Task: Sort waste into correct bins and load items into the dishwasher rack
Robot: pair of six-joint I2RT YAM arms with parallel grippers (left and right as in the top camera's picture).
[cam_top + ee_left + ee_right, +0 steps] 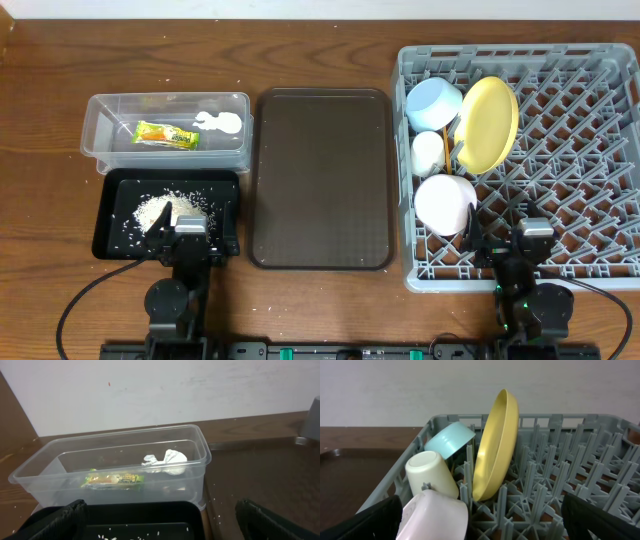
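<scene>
In the clear tub (100, 115) (200, 455) lie the snack wrapper (167, 134) (114, 479) and the white tissue (218, 122) (167, 462). A heap of rice (168, 210) sits in the black tray (225, 185) (145, 510). The grey rack (560, 170) (560, 485) holds the upright yellow plate (487, 124) (495, 450), the blue bowl (433, 103) (449, 440), the white cup (428, 152) (431, 472) and the pink-white bowl (445, 203) (437, 517). My left gripper (192, 238) (160, 522) is open over the black tray's near edge. At the rack's near edge my right gripper (505, 238) (482, 520) is open beside the pink-white bowl.
A large dark brown serving tray (322, 178) lies flat between the bins and the rack. A few rice grains are scattered on the table right of the black tray. The rack's right half holds only upright pegs.
</scene>
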